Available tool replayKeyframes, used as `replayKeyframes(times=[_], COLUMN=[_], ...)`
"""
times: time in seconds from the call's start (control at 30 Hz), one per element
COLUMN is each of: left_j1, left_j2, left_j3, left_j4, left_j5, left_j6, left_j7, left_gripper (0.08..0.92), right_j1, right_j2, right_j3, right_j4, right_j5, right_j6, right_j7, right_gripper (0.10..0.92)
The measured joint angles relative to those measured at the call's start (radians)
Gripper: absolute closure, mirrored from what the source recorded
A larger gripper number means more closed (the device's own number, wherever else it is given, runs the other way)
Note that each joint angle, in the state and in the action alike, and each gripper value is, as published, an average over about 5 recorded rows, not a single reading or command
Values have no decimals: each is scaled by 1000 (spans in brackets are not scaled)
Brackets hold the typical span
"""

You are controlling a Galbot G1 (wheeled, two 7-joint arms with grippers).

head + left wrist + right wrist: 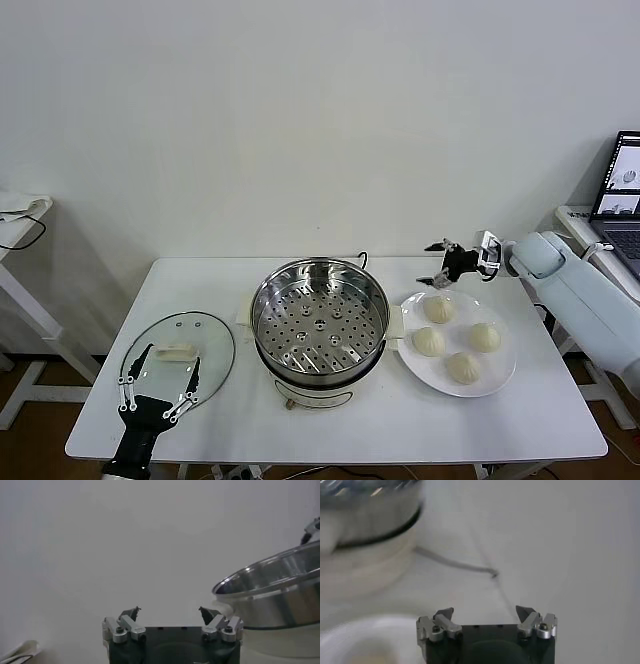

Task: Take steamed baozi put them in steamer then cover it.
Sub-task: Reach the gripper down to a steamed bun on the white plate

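A white rectangular worktop (330, 425) is seen in the head view, set against a pale wall. At its middle, a round shiny stainless-steel steamer (319, 330) with a perforated tray and a cream-white base is stood. To the robot's left, a round clear glass cover (180, 355) with a metal rim and a cream-white oblong handle is laid flat near the left edge. To the robot's right, just beside the steamer, a flat round white plate (500, 375) is placed, and four cream-white steamed baozi (429, 341) are carried on it.
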Motion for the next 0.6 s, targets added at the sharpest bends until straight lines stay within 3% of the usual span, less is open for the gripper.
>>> replayKeyframes(times=[0.6], left_j1=[15], left_j2=[-15], left_j3=[3], left_j4=[17], left_j5=[-4], left_j6=[-18], left_j7=[-19], left_gripper=[177], right_j1=[67], right_j2=[198], right_j3=[-82], right_j4=[-269], right_j5=[-335], right_j6=[55], right_j7=[-106], right_gripper=[204])
